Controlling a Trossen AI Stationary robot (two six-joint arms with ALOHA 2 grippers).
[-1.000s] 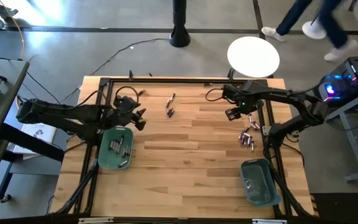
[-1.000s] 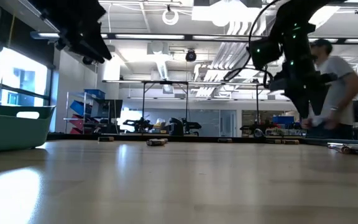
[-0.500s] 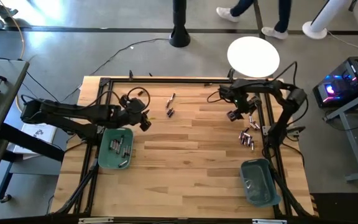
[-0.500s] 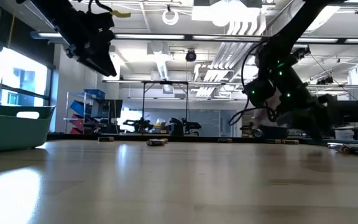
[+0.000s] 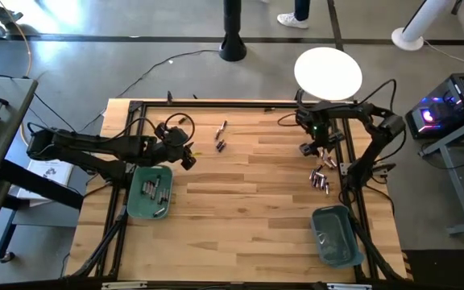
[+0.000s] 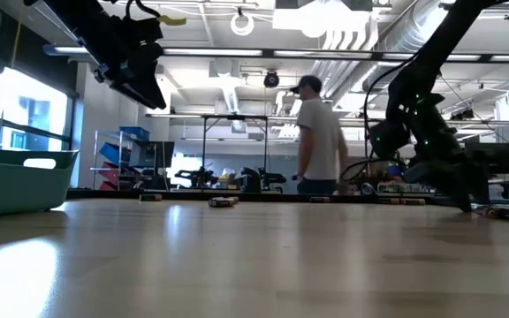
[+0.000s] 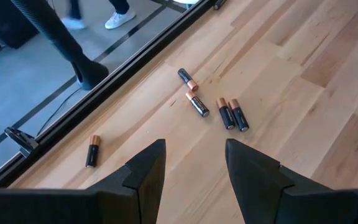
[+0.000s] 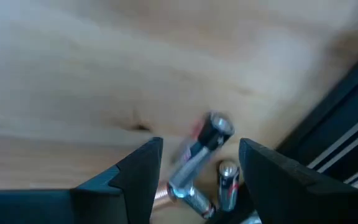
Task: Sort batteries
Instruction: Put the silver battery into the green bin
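Note:
Several dark, copper-tipped batteries point(image 7: 197, 104) lie loose on the wooden table near its far edge point(image 5: 221, 137). My left gripper point(image 7: 194, 165) hangs open above the table short of them, next to the left teal bin point(image 5: 135, 205). More batteries point(image 5: 321, 179) lie by the right edge. My right gripper point(image 8: 197, 149) stands open low over this group, pointing steeply down, with silvery and dark batteries point(image 8: 209, 132) showing between its fingers. Whether it touches any of them I cannot tell. In the low view it sits just above the table top point(image 6: 465, 199).
The left teal bin holds several batteries point(image 5: 155, 188). A second teal bin point(image 5: 334, 235) stands at the near right. A black frame rail point(image 5: 216, 103) runs around the table. One battery point(image 7: 92, 151) lies apart by the far rail. A person point(image 6: 321, 132) walks behind the table.
My right gripper has come down from well above the table toward the right edge, tipping steeper, until it hangs low over the batteries there. My left gripper has shifted a little toward the far-middle batteries, then kept still. Both stay open.

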